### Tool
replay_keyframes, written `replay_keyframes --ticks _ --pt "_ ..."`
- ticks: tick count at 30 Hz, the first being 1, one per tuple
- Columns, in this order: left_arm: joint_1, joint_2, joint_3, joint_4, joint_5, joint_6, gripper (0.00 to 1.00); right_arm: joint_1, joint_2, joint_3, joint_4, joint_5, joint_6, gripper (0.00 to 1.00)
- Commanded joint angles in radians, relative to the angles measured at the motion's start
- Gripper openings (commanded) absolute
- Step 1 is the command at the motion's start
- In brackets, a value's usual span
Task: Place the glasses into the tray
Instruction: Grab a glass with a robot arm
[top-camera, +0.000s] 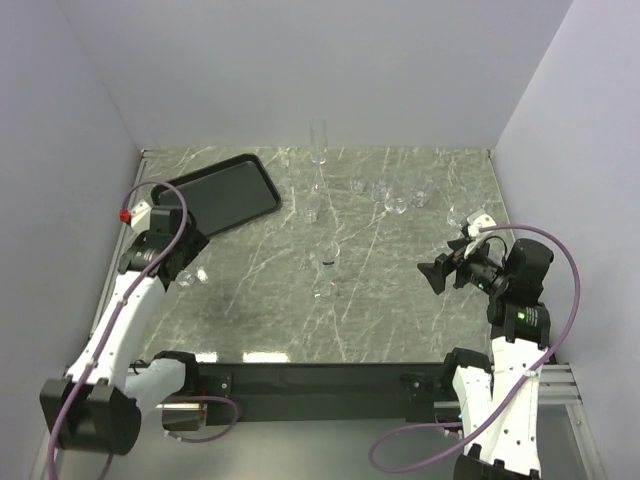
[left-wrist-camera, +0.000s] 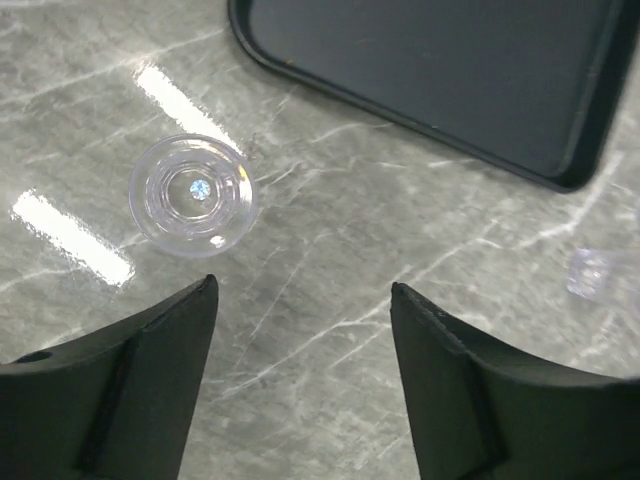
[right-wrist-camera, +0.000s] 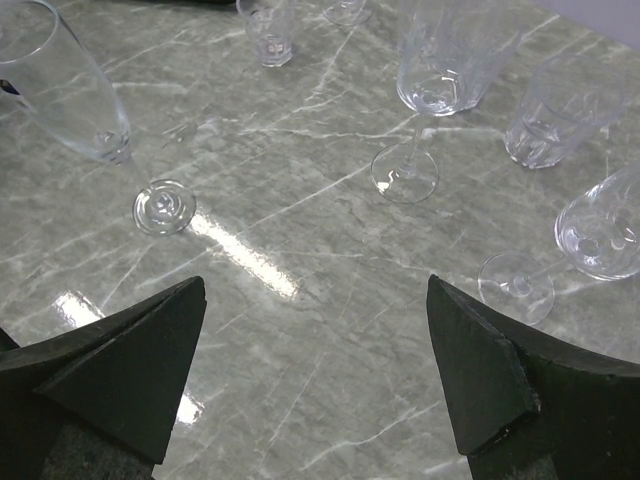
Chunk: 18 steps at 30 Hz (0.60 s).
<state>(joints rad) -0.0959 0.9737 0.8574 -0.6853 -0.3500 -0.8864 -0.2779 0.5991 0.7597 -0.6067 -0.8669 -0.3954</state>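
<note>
Glasses (top-camera: 396, 204) stood spread over the marble table (top-camera: 400, 320), and all that I could see were outside the tray (top-camera: 225, 195). It lay at the far left corner, turned at an angle. Most of them were grouped toward the far right, and two stood near the middle. My left claw (left-wrist-camera: 300, 340) hung over the table on the near side of the tray, fingers apart and holding nothing. My right claw (right-wrist-camera: 315, 370) hovered at the right side facing the cluster, fingers likewise wide apart and empty. Through the right wrist I saw a flute (right-wrist-camera: 70, 95) to the left, a wine glass (right-wrist-camera: 440, 70) ahead, a tumbler (right-wrist-camera: 560, 120) to its right and a second wine glass (right-wrist-camera: 600, 225) at the right edge, each apart from the others. Through the left wrist a lone glass (left-wrist-camera: 190, 195) showed from above, just ahead of the left finger without touching it, and apart from the tray.
</note>
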Motion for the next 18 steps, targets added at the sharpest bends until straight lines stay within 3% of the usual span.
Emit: replay_keyframes --ticks 1,18 --pt "0.001 0.072 0.06 -0.003 -0.047 -0.049 0.74 -0.003 -0.01 -0.007 0.009 -0.021 -0.02 0.97" --pt "0.021 0.305 0.091 -0.002 -0.075 -0.083 0.66 -0.003 -0.012 -0.013 0.007 0.003 -0.019 0.97"
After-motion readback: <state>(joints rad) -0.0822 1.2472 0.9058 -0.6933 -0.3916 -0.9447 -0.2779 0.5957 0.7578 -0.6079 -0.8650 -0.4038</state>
